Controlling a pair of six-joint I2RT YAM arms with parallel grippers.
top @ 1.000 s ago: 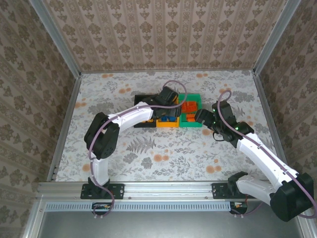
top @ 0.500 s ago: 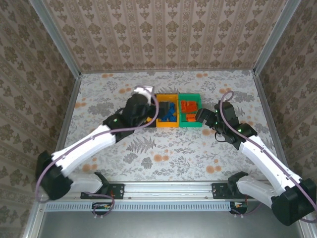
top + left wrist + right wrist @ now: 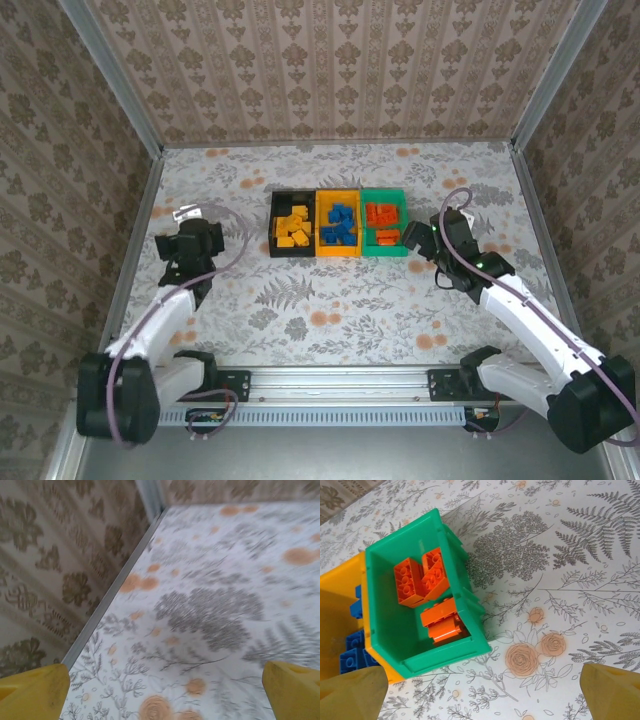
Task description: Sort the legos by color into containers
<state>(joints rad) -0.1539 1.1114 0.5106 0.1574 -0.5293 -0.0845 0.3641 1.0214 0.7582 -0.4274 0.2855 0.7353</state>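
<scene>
The left arm (image 3: 160,318) has withdrawn from above the containers (image 3: 338,253) to the left side of the table (image 3: 330,300), leaving the black bin (image 3: 273,225) uncovered; the right arm (image 3: 520,305) has barely shifted. The legos lie sorted: yellow-orange bricks (image 3: 293,228) in the black bin, blue bricks (image 3: 340,225) in the yellow-orange bin (image 3: 338,193), red-orange bricks (image 3: 427,587) in the green bin (image 3: 377,610). The three bins stand joined in a row toward the far centre of the table. The right gripper (image 3: 482,690) hovers just beside the green bin's near right corner, fingers spread wide, holding nothing. The left gripper (image 3: 162,692) is well apart from the bins, near the left wall (image 3: 50,580), fingers likewise wide and empty over bare floral surface.
</scene>
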